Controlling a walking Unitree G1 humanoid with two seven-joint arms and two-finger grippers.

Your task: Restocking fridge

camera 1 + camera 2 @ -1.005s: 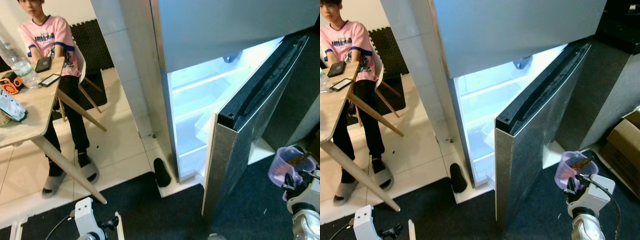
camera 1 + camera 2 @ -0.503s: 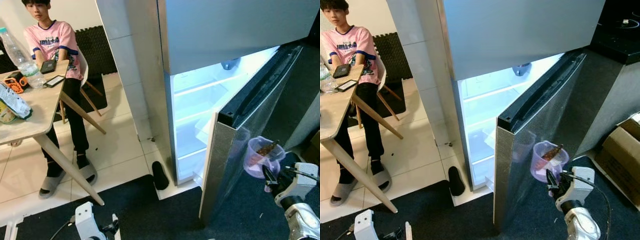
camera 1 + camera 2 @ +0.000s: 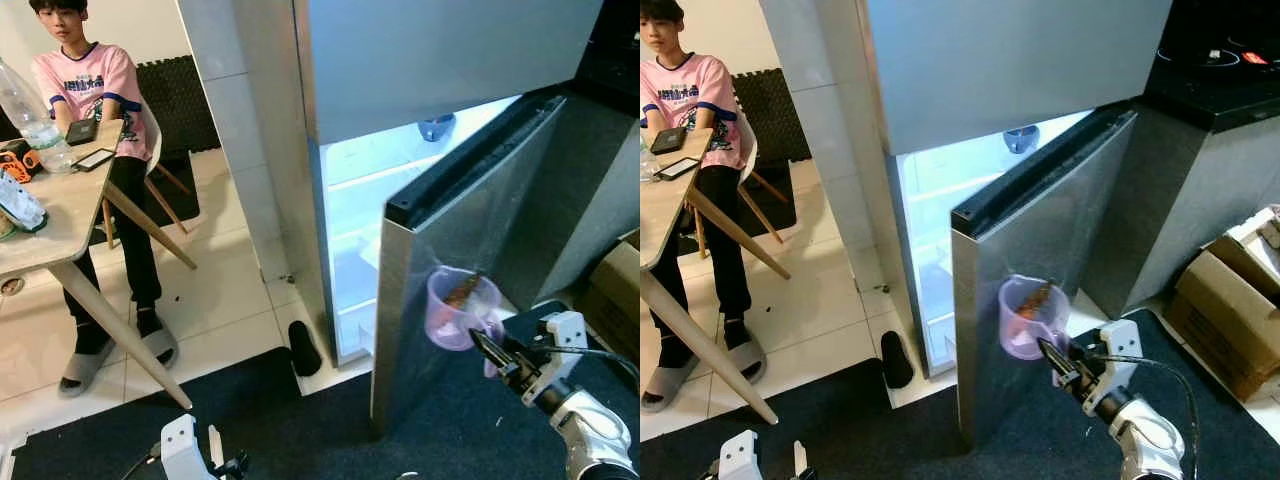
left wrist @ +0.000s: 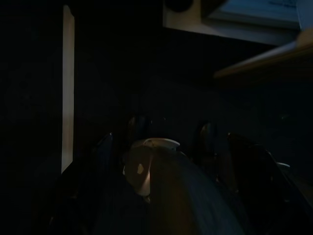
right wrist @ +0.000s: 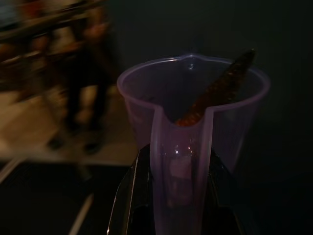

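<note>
1. Purple measuring jug (image 3: 459, 308): translucent, upright, a brown stick-like item inside; held in front of the half-open fridge door (image 3: 450, 270).
2. Right gripper (image 3: 492, 350): fingers clamped on the jug's handle.
3. Left gripper (image 3: 215, 455): idle, low; finger state indiscernible.
4. Person (image 3: 95, 110): seated at table (image 3: 50, 225).

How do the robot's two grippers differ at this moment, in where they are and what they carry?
The right gripper is raised in front of the half-open fridge door, while the left gripper hangs low over the dark mat. The right gripper is shut on the handle of a purple jug with a brown stick-like item inside; the left gripper carries nothing. Both have long fingers on silver arms.
</note>
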